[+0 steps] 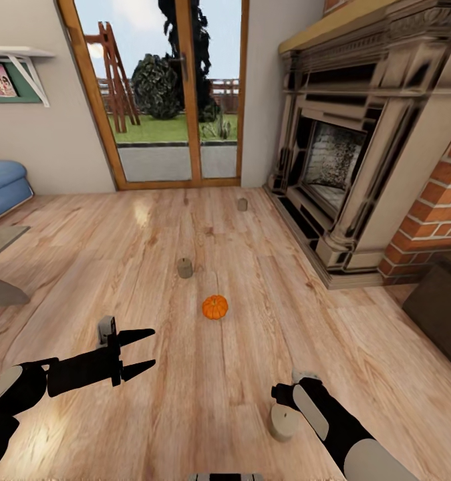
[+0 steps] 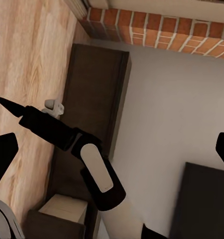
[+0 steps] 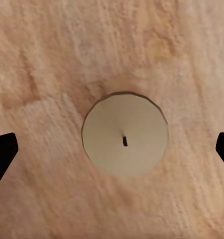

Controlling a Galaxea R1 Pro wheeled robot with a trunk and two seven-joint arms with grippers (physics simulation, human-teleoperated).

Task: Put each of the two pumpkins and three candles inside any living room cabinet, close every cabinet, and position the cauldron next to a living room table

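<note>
Floor (image 1: 205, 374): light tan wood-grain planks. Pumpkin (image 1: 214, 306): bright orange, ribbed. Candles (image 1: 184, 268): matte grey-beige; the one between the right gripper's (image 3: 112, 149) black jaws shows a pale cream top with a dark wick. Cabinet (image 2: 94, 99): dark brown. Fireplace brickwork (image 1: 439, 214): red-orange with pale mortar. Sofa (image 1: 1, 184): blue.

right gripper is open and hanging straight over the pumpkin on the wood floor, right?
Not the pumpkin. The open right gripper hangs over a candle standing on the wood floor, as the right wrist view shows from directly above.
</note>
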